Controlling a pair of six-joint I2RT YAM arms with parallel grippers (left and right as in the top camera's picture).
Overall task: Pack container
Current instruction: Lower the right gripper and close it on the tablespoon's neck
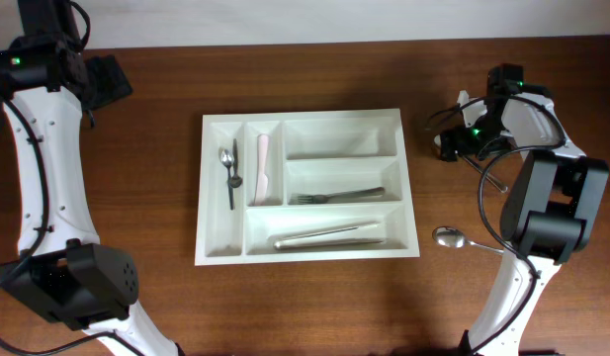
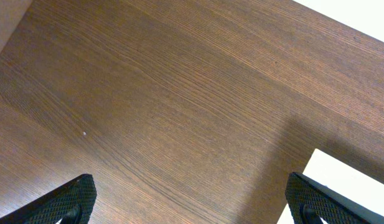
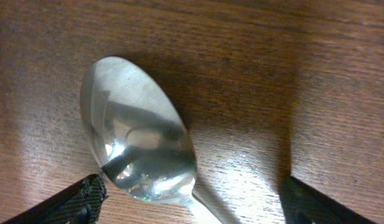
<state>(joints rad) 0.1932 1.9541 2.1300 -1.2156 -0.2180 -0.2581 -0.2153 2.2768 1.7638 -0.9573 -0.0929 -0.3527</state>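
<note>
A white cutlery tray (image 1: pixel 305 252) lies mid-table. It holds two small spoons (image 1: pixel 230 173), a pink-handled knife (image 1: pixel 261 163), a fork (image 1: pixel 334 195) and a long pale utensil (image 1: pixel 329 234). A loose spoon (image 1: pixel 449 237) lies on the table right of the tray. In the right wrist view a spoon bowl (image 3: pixel 139 130) lies on the wood, its neck between my open right gripper's (image 3: pixel 192 199) fingertips. In the overhead view my right gripper (image 1: pixel 451 143) is at the far right. My left gripper (image 1: pixel 112 79) is open and empty at the far left, over bare wood (image 2: pixel 192 205).
A corner of the tray (image 2: pixel 347 180) shows at the lower right of the left wrist view. The right arm's body (image 1: pixel 547 213) and a cable loop (image 1: pixel 490 188) stand over the spoon's handle end. The table's far edge is just beyond both grippers.
</note>
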